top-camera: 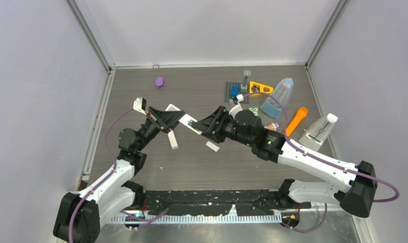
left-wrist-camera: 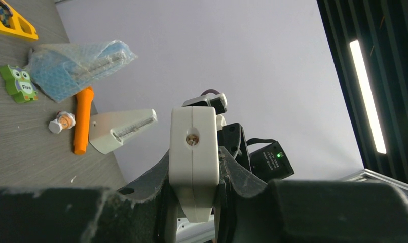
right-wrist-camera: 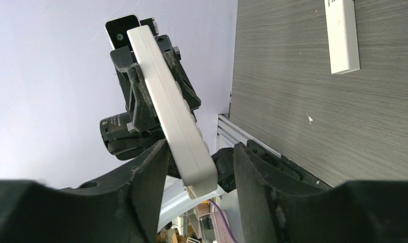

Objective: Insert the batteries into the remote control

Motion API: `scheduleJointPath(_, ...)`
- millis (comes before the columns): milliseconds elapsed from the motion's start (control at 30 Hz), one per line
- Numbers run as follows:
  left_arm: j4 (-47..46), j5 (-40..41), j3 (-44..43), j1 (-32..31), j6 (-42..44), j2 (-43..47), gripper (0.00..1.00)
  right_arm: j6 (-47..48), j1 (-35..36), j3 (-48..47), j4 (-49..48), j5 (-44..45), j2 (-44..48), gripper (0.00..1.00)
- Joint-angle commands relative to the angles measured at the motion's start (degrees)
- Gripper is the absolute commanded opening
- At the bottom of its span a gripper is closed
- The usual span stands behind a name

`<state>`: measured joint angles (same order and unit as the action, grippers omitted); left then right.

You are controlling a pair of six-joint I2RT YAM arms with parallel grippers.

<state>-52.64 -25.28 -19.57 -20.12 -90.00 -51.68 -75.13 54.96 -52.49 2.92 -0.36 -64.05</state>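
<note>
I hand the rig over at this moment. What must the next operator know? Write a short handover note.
Left gripper: shut on the white remote, holding it up off the table.
Right gripper: open, its jaws on either side of the remote's free end, not clamping it.
Batteries: none in either gripper. I cannot pick any others out with certainty among the small things on the table.
A white bar lies on the table below the left gripper.
Done: the remote is picked up.
Left: finish loading the batteries; a green one already shows in the compartment. The compartment shows in the top view.
</note>
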Motion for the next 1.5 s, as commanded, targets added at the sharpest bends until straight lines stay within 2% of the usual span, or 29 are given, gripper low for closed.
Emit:
scheduleJointPath(0, -6.15, 0.56, -0.69, 0.15, -1.52, -1.31, 0.0, 0.96, -0.63, -0.67, -2.25, -1.09, -0.72, 0.52)
scheduleJointPath(200, -6.23, 0.87, -1.02, 0.26, -1.65, -1.79, 0.0, 4.18, -0.88, -3.49, 3.23, -0.75, -2.4, 0.38)
scheduleJointPath(433, -2.08, -0.17, -3.21, 0.56, 1.28, -0.88, 0.0, 8.72, -1.08, -8.03, 9.81, 1.72, -4.85, 0.23)
scheduleJointPath(500, 0.0, -0.44, -3.97, 0.68, 2.84, -0.23, 0.0, 9.43, -1.13, -8.78, 10.92, 2.3, -5.39, 0.27)
scheduleJointPath(533, 1.07, -0.32, -4.21, 0.76, 3.49, 0.15, 0.0, 9.59, -1.16, -8.86, 11.09, 2.34, -5.36, 0.38)
scheduleJointPath(567, 2.0, -0.3, -4.43, 0.9, 4.14, 0.4, 0.0, 9.86, -1.16, -8.86, 11.03, 2.64, -5.2, 0.44)
scheduleJointPath(633, 4.32, -0.28, -4.69, 1.31, 5.7, 1.04, 0.0, 10.56, -1.21, -8.86, 10.38, 3.29, -4.38, 0.66)
scheduleJointPath(767, 10.94, -0.15, -5.07, 2.55, 10.49, 2.76, 0.0, 12.04, -2.75, -7.57, 6.8, 2.69, -1.68, 0.82)
scheduleJointPath(967, 20.01, -0.39, -4.65, 6.05, 16.72, 5.8, 0.0, 18.36, -6.85, -5.68, 8.9, 3.0, 2.69, 0.86)
scheduleJointPath(1067, 24.58, -0.14, -4.29, 7.7, 19.95, 7.92, 0.0, 26.31, -8.96, -4.4, 10.63, 1.98, 3.82, 0.86)
scheduleJointPath(1200, 30.65, 1.07, -4.13, 9.02, 22.98, 10.16, 0.0, 42.89, -9.94, -5.4, 18.08, 0.11, -1.58, 0.84)
scheduleJointPath(1300, 33.9, 1.92, -3.9, 9.71, 23.75, 11.48, 0.0, 55.44, -9.85, -6.14, 24.66, -3.25, -9.55, 0.83)
scheduleJointPath(1467, 38.25, 2.67, -3.82, 10.42, 24.87, 13.1, 0.0, 66.24, -9.79, -6.88, 28.99, -4.88, -19.41, 0.81)
